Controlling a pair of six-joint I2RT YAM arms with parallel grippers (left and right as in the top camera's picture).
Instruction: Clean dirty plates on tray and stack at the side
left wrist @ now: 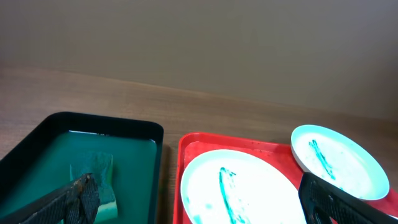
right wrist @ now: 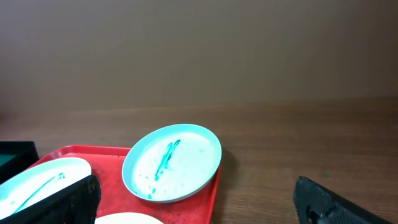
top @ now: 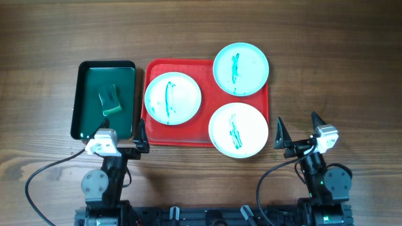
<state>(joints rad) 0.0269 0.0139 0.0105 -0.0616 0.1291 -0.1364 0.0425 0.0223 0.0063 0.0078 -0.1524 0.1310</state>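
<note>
Three dirty plates with green streaks lie on the red tray (top: 154, 133): one at the left (top: 173, 98), one at the far right corner (top: 241, 69) overhanging the rim, one at the near right (top: 239, 130) overhanging the front edge. My left gripper (top: 121, 139) is open and empty, near the tray's front left corner. My right gripper (top: 296, 130) is open and empty, right of the near right plate. The left wrist view shows the left plate (left wrist: 239, 190) and the far plate (left wrist: 339, 160). The right wrist view shows the far plate (right wrist: 172, 162) and the tray (right wrist: 112, 163).
A dark green tray (top: 88, 100) stands left of the red tray and holds a green sponge (top: 110, 100). The sponge also shows in the left wrist view (left wrist: 93, 174). Bare wooden table lies right of the red tray (top: 339, 81).
</note>
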